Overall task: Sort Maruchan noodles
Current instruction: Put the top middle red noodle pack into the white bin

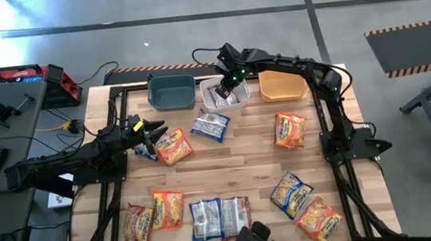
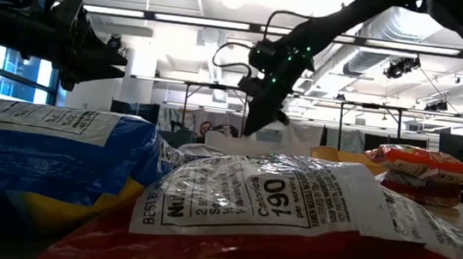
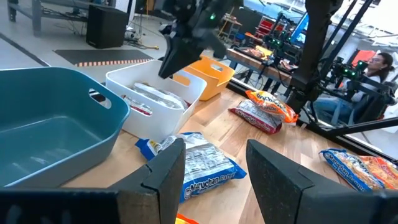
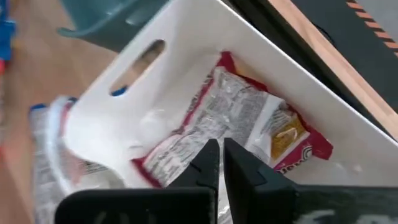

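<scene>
Maruchan noodle packets lie flat on the wooden table: an orange one (image 1: pixel 172 147) and a blue-white one (image 1: pixel 210 126) at the middle left, and several more along the near edge (image 1: pixel 206 219). A white-maroon packet (image 4: pixel 236 118) lies flat inside the white bin (image 1: pixel 206 89) at the far edge. My right gripper (image 4: pixel 221 144) hangs shut above that bin, pointing steeply down, clear of the packet (image 3: pixel 155 96). My left gripper (image 3: pixel 214 155) stands open and level at the table's left, just short of the orange packet, with nothing between its fingers.
A teal bin (image 1: pixel 172 93) stands left of the white bin and an orange bin (image 1: pixel 282 85) right of it, all along the far edge. More packets lie at the right (image 1: pixel 289 129) and near right (image 1: pixel 319 220). Bare wood shows in the table's middle.
</scene>
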